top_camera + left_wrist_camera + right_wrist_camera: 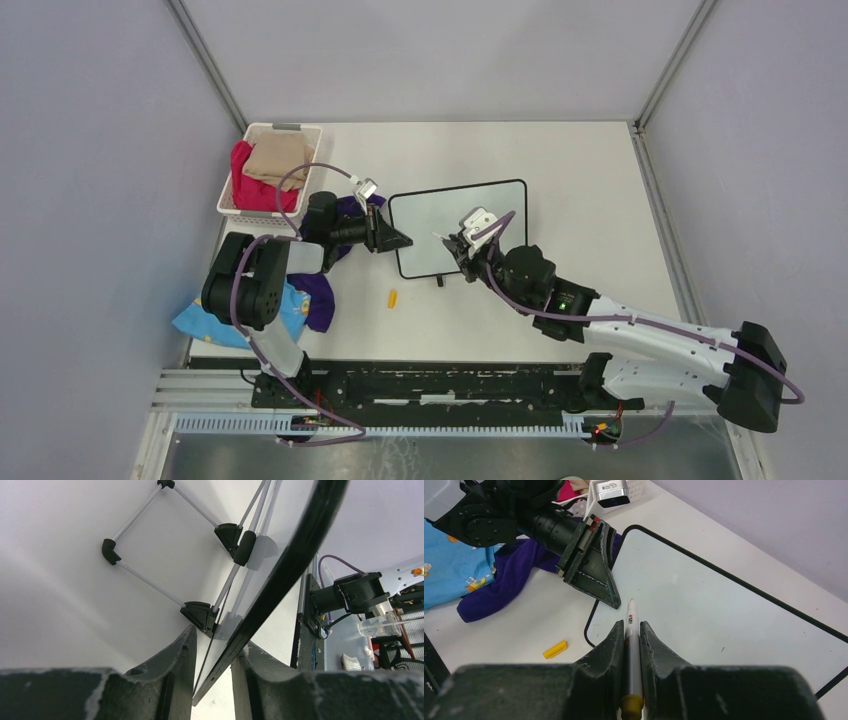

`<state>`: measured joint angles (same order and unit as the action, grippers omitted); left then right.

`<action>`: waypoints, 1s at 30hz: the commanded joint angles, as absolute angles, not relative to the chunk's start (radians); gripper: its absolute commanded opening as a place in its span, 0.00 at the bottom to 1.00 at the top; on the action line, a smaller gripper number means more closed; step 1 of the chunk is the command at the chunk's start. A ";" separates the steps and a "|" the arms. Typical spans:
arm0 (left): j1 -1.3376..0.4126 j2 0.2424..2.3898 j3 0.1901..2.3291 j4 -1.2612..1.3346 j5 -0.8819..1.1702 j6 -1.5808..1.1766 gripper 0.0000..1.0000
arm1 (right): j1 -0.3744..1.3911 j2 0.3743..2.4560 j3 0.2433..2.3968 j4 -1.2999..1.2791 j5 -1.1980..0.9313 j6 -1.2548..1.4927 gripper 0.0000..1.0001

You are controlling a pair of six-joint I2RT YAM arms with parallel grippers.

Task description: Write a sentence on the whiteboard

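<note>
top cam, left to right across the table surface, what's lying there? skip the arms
blue cloth → purple cloth → small yellow piece → whiteboard

White basket point(258, 213) at far left of table point(580, 200): red cloth point(243, 165) and tan cloth point(277, 160) heaped inside. Nearer in, purple cloth point(318, 295) touching blue patterned cloth point(200, 320). Small yellow cap point(392, 297) lies alone, right of purple cloth.
</note>
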<state>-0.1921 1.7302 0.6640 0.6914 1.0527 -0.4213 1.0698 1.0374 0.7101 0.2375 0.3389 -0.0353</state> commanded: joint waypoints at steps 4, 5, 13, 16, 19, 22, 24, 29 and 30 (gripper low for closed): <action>-0.201 1.742 0.662 0.741 1.064 -0.440 0.31 | 1.074 1.080 0.719 0.334 0.417 -0.046 0.00; -0.201 1.743 0.661 0.741 1.064 -0.441 0.31 | 1.073 1.084 0.721 0.343 0.420 -0.045 0.00; -0.204 1.744 0.660 0.731 1.059 -0.434 0.30 | 1.074 1.152 0.752 0.372 0.421 -0.041 0.00; -0.204 1.741 0.661 0.725 1.058 -0.429 0.30 | 1.074 1.187 0.769 0.385 0.450 -0.043 0.00; -0.205 1.739 0.662 0.719 1.055 -0.424 0.30 | 1.074 1.221 0.791 0.403 0.489 -0.047 0.00; -0.206 1.737 0.662 0.712 1.052 -0.418 0.30 | 1.073 1.258 0.821 0.410 0.528 -0.056 0.00; -0.207 1.735 0.662 0.708 1.051 -0.416 0.29 | 1.073 1.287 0.842 0.414 0.552 -0.066 0.00; -0.207 1.731 0.664 0.698 1.048 -0.409 0.29 | 1.074 1.341 0.892 0.400 0.594 -0.079 0.00; -0.207 1.729 0.663 0.693 1.048 -0.406 0.29 | 1.073 1.346 0.894 0.400 0.598 -0.080 0.00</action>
